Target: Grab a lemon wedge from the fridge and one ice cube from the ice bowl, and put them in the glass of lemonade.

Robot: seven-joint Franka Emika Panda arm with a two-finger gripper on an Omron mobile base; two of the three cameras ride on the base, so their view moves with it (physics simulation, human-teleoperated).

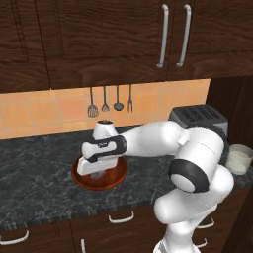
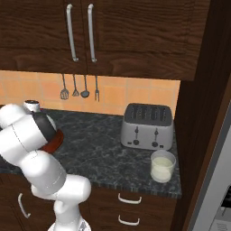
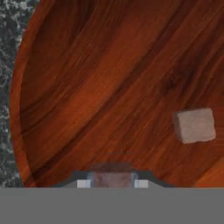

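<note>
- Fingers (image 3: 112, 180) reach down into the ice bowl (image 1: 114, 179), and a pale lump sits squeezed between their two tips in the hand view.
- That lump is an ice cube (image 3: 112, 178), so the fingers are closed on it.
- Another ice cube (image 3: 195, 125) lies loose on the red-brown wood of the bowl, off to one side of the fingers and not touching them.
- Ice bowl is round and shallow, and it rests on the dark speckled table (image 1: 34, 173), in front of the orange tiled wall (image 1: 44, 108).
- White arm (image 1: 163, 141) bends over from the right in the left base view, and its hand hides the middle of the bowl.
- Glass of lemonade (image 2: 162, 165) stands near the front edge of the table, just in front of the silver toaster (image 2: 147, 126), well apart from the bowl.
- Four kitchen tools (image 1: 109, 101) hang in a row on the wall behind the bowl.
- Dark wooden cabinets (image 1: 108, 39) with long silver handles hang above.
- Grey fridge (image 2: 216, 194) shows at the far right edge in the right base view.
- I cannot see any lemon wedge.
</note>
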